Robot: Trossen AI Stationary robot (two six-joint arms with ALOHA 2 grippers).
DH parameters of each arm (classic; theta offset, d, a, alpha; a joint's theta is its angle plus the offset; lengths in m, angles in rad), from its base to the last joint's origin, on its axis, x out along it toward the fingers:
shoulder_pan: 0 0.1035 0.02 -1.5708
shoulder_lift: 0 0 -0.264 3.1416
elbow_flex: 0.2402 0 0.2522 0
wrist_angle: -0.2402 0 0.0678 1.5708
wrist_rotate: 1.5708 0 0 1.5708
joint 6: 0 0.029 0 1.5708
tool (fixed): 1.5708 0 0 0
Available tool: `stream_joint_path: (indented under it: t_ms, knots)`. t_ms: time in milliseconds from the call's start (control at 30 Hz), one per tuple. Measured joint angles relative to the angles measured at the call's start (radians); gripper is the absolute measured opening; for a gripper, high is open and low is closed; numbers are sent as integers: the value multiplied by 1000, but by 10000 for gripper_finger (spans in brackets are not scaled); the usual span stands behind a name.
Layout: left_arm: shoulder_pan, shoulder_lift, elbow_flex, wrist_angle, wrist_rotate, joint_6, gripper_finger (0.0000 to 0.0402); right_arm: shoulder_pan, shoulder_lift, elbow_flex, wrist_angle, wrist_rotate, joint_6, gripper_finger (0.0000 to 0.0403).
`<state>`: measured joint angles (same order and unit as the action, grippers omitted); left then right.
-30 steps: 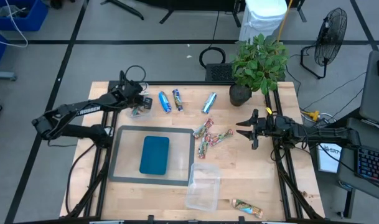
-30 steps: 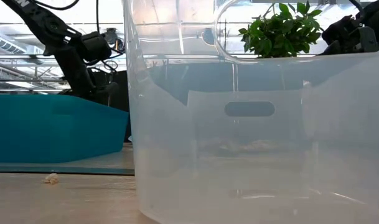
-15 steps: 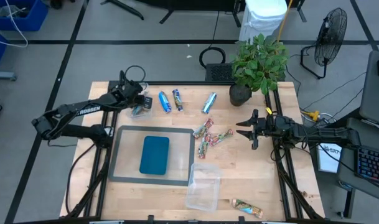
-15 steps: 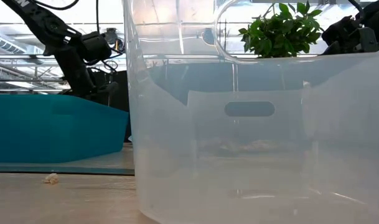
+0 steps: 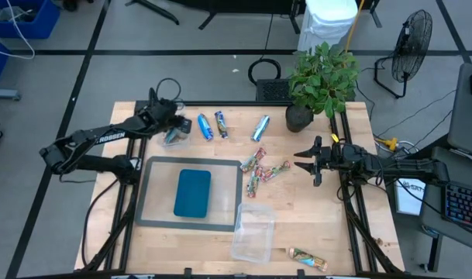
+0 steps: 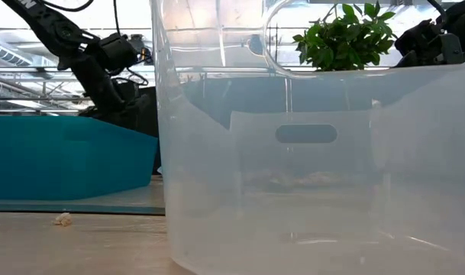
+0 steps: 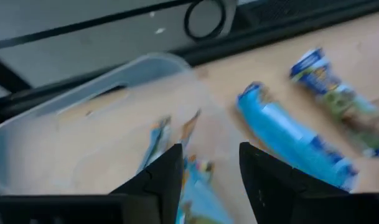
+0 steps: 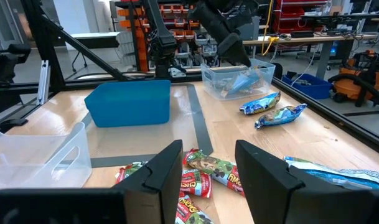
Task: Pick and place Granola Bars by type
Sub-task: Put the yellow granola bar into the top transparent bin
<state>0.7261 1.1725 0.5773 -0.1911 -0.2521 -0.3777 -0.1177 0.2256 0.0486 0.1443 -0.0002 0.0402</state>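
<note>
Left end effector (image 5: 172, 124) hovering over clear tub (image 5: 176, 133), fingers parted, gripping nothing; blue bar (image 7: 198, 196) lying inside tub, likely sorted there. Right end effector (image 5: 307, 163) waiting open beside red-green bars (image 5: 260, 173), empty.

Clear tub (image 5: 253, 231) blocks table front; bare wood (image 5: 313, 217) beside it.

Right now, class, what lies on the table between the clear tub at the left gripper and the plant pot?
In the high view, three blue bars lie between the tub and the plant pot.
</note>
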Motion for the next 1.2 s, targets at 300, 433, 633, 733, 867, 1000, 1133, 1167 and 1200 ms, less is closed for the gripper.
stream_joint_path:
  t_ms: [300,433,633,733,867,1000,1133,1167,1200]
  knots:
    - [-16,0,0,166,255,88,157,0,0,0,-2,0,0,139]
    - [-78,0,0,279,512,185,144,0,0,0,-8,0,0,139]
    - [-237,0,0,376,793,256,127,0,0,0,-8,0,0,139]
    - [-345,0,0,410,813,300,121,0,0,0,-8,0,0,139]
    - [-486,0,0,452,775,359,114,0,1,0,-40,-58,66,139]
    - [-586,0,0,469,726,398,111,25,22,0,4,-452,197,139]
    - [-631,0,0,457,629,410,112,121,49,0,136,-605,397,129]
    - [-636,0,0,453,603,410,113,158,59,0,149,-604,432,120]
    - [-637,0,0,449,577,411,113,197,71,0,159,-597,462,108]
